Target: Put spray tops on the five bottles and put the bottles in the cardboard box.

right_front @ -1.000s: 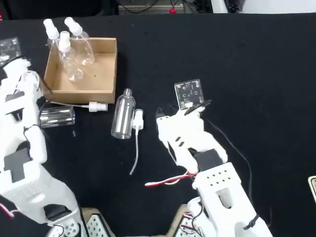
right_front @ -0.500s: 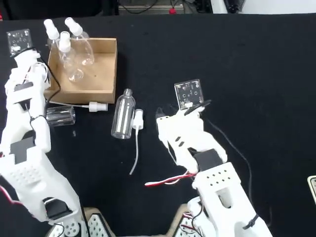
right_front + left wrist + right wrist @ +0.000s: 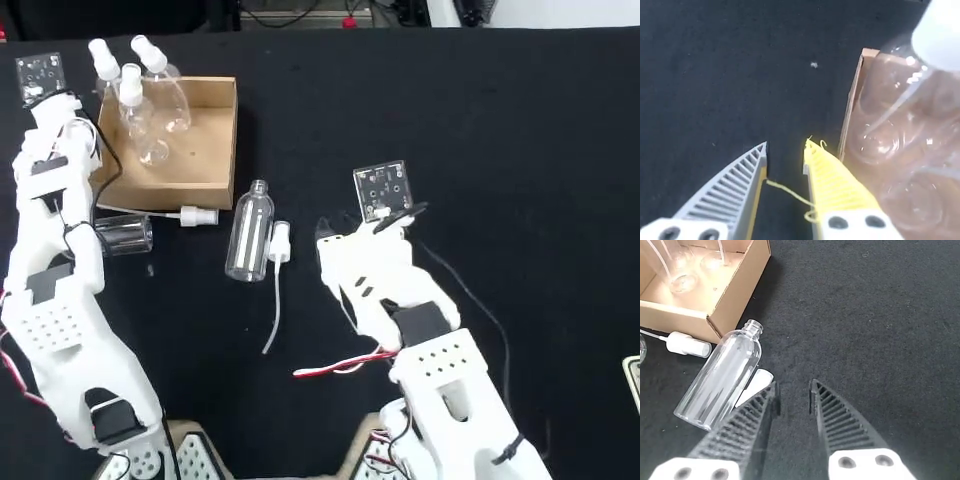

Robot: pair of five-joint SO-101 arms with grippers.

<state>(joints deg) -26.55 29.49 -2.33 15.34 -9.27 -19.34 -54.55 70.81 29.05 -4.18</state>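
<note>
Left pincer [image 3: 785,150] and right pincer [image 3: 792,390] both hang slightly open, empty. Left's just beside the cardboard box [image 3: 852,100] wall, so a sloppy swing might shove it.

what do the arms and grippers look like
The left arm and right arm are white with black blocks and a square circuit board at the wrist; red-and-white wires trail by the right one. The left gripper has one grey, one yellow finger; the right gripper's are dark grey.

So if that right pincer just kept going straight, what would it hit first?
Likely the bare black table; the right pincer aims past the uncapped bottle and loose spray top beside it.
</note>
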